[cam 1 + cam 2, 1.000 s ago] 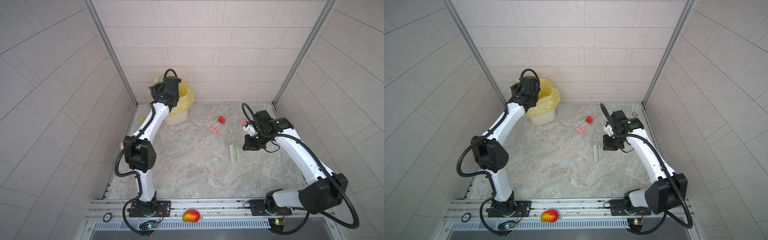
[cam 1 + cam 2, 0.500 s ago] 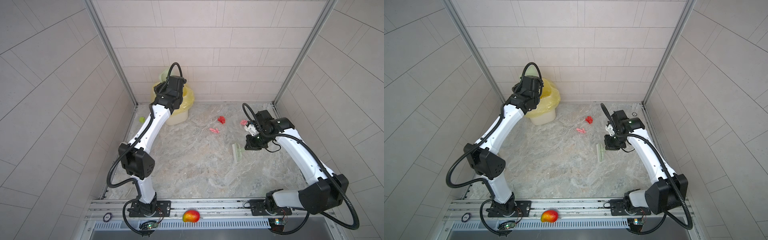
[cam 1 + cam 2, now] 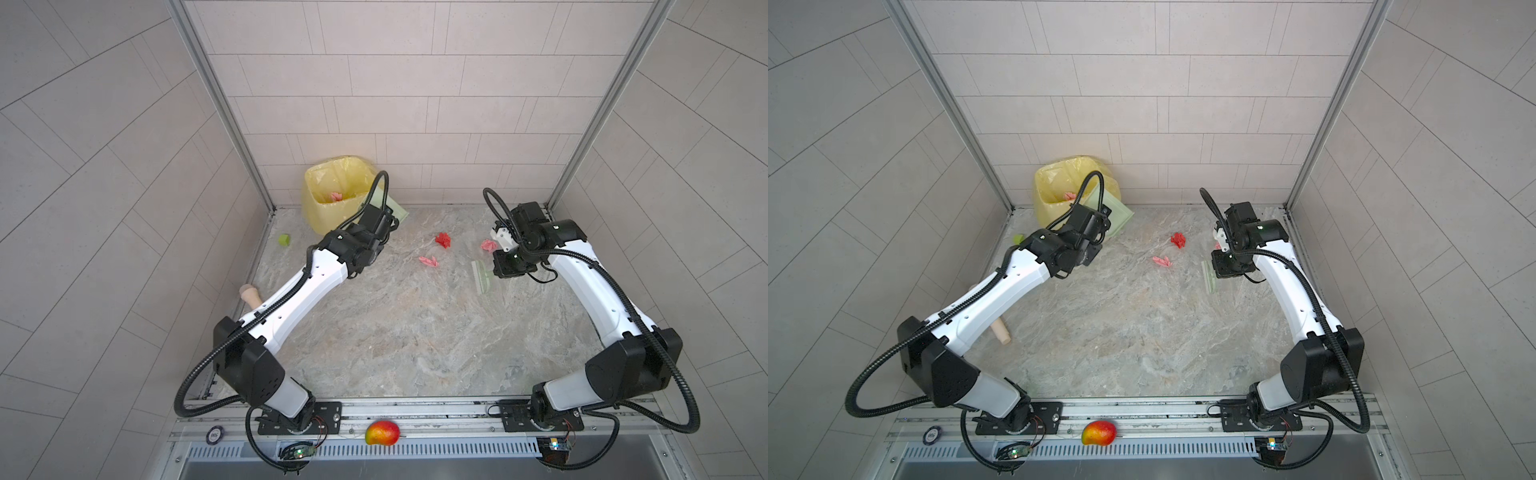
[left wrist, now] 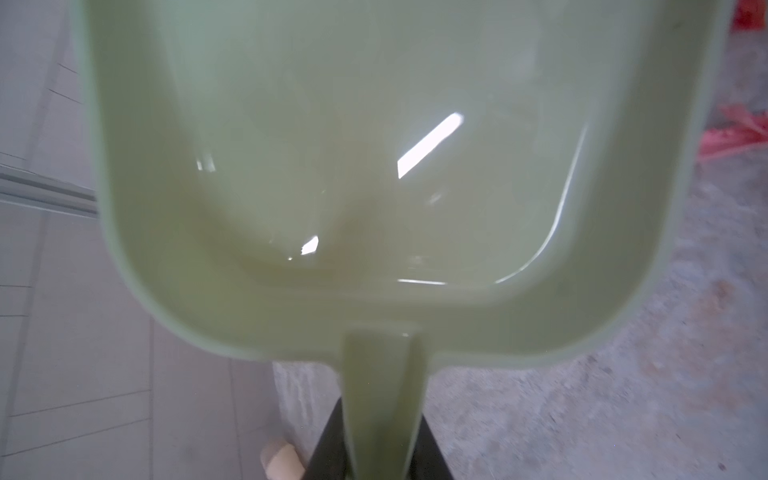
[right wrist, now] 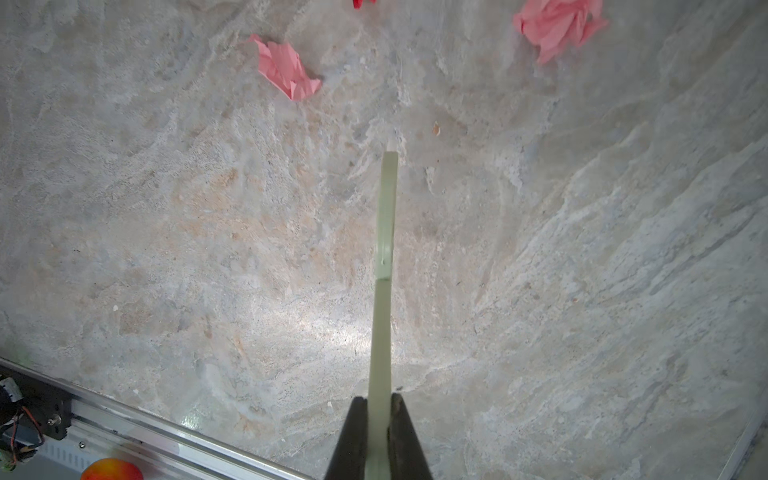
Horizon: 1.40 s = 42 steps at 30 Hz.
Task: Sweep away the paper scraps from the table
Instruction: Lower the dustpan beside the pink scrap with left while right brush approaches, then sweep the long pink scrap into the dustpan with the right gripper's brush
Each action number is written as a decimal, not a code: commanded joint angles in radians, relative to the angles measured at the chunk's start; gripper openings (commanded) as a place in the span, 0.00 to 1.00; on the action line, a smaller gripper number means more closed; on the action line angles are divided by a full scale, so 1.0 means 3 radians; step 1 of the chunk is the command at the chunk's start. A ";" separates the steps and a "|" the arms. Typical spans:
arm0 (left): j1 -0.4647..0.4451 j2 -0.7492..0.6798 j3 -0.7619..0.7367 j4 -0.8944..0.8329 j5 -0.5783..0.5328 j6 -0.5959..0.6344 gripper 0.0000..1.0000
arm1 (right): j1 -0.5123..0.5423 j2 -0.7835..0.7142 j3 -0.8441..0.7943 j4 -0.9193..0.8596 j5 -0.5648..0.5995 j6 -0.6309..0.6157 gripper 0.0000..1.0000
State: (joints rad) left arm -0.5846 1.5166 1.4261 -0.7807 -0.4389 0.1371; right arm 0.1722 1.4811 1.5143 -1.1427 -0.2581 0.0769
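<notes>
Three paper scraps lie on the table (image 3: 395, 332) at the back: a red one (image 3: 443, 240), a pink one (image 3: 429, 261) and a pink one (image 3: 488, 245) beside my right wrist. A further pink scrap (image 3: 336, 195) lies inside the bin. My left gripper (image 4: 380, 419) is shut on the handle of a pale green dustpan (image 4: 374, 166), which hangs just right of the bin, its pan (image 3: 395, 210) tilted. My right gripper (image 5: 379, 401) is shut on the handle of a pale green brush (image 5: 384, 249), whose head (image 3: 481, 277) is low over the table, nearer than the scraps (image 5: 286, 70).
A bin lined with a yellow bag (image 3: 316, 208) stands in the back left corner. A lime-green cube (image 3: 284, 240) and a wooden peg (image 3: 250, 294) lie along the left wall. A mango (image 3: 382, 432) rests on the front rail. Tiled walls close in three sides.
My left arm has swung the dustpan off the bin's mouth, down and to the right toward the table. The right arm and brush have barely moved.
</notes>
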 commanded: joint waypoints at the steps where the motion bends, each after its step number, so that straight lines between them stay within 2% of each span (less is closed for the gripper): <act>1: -0.0017 -0.0283 -0.0335 -0.0085 0.0603 -0.0659 0.00 | 0.0185 0.0090 0.0208 0.0182 0.0234 -0.0305 0.00; 5: -0.0023 -0.0351 -0.0720 -0.0074 0.0940 -0.0870 0.00 | 0.0464 0.0390 0.0510 0.0212 0.0468 -0.0566 0.00; 11: -0.0022 -0.0426 -0.1082 -0.0029 0.1236 -0.0998 0.00 | 0.0778 0.0916 0.0991 0.0163 0.0902 -0.0916 0.00; 24: -0.0023 -0.0403 -0.1556 0.0192 0.1617 -0.1171 0.00 | 0.1100 0.1772 0.1777 0.0110 0.1580 -0.1564 0.00; 42: -0.0021 -0.0307 -0.1603 0.0145 0.1745 -0.1183 0.00 | 0.1219 0.2510 0.2364 -0.0083 0.1445 -0.1739 0.00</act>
State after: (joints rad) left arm -0.5858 1.4151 0.9493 -0.7250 0.0826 -0.1902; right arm 0.5301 2.2135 2.2009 -1.1187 0.1848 -0.4236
